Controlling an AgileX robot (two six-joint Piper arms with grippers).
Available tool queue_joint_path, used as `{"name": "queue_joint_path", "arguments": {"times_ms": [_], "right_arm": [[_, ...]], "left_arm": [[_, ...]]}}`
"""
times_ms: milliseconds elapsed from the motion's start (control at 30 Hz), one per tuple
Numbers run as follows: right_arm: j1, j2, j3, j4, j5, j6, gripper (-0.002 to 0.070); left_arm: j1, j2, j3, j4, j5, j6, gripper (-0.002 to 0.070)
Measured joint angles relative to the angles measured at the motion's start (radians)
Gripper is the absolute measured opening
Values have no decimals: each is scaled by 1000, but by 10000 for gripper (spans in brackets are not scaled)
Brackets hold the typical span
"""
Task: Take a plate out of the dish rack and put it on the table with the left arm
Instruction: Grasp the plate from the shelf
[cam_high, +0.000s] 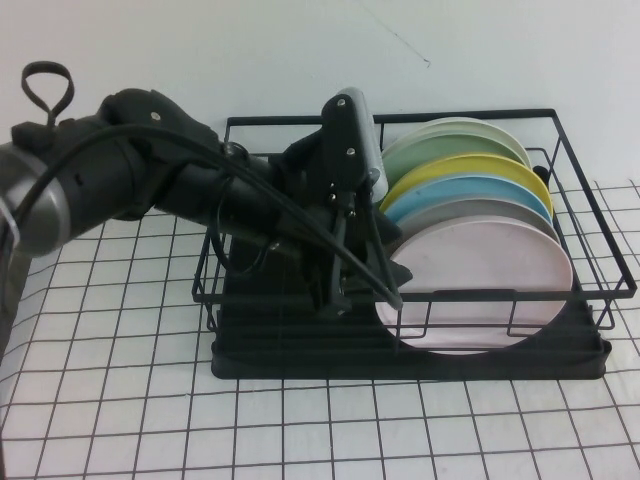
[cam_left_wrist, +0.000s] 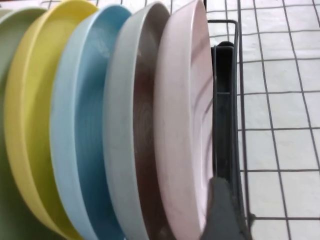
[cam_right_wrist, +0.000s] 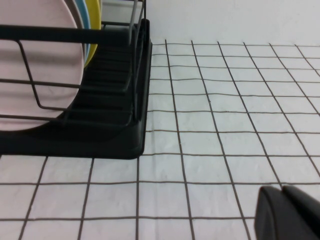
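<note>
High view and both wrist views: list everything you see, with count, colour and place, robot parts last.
pink plate: 1, pale pink, upright at the front of the row in the rack.
grey plate: 1, grey, right behind the pink plate.
blue plate: 1, light blue, behind the grey plate.
yellow plate: 1, yellow, behind the blue plate.
green plates: apparently 2, pale green, at the back of the row.
rack: 1, black wire with black tray, mid table.
table: 1, white cloth with black grid.
left gripper: black, inside the rack at the pink plate's left edge.
right gripper: black, low over the table right of the rack.
</note>
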Motion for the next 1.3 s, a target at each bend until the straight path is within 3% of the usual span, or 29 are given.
{"name": "queue_joint_path", "arguments": {"times_ms": [100, 933, 1067, 1167, 1300], "right_arm": [[0, 0, 0, 0, 0, 0, -1], [0, 0, 0, 0, 0, 0, -1], [0, 0, 0, 0, 0, 0, -1], [0, 0, 0, 0, 0, 0, -1], [0, 0, 0, 0, 0, 0, -1]], "left_arm": [[-2, 40, -26, -2, 6, 29, 395], [-25, 223, -142, -97, -47, 98, 370], [-29, 240, -154, -114, -49, 98, 289], [-29, 244, -157, -124, -66, 98, 130], [-29, 240, -159, -124, -78, 72, 124]]}}
